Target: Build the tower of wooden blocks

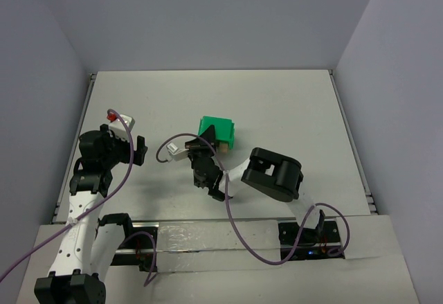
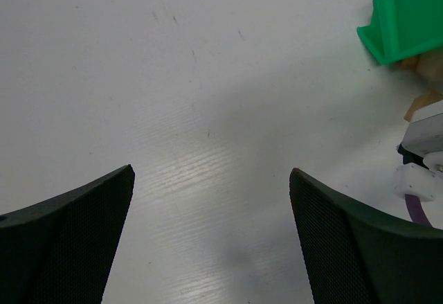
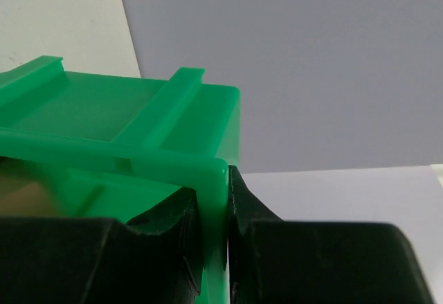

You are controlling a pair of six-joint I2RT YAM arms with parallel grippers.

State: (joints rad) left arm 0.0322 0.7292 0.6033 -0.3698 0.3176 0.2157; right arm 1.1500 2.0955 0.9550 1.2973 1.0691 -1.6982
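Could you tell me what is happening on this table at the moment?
The right gripper is shut on a wall of the green bin, near the middle of the table. Light-brown wood blocks show in the mouth of the bin, and no tower is in view yet. The left gripper is open and empty over bare table, off to the left.
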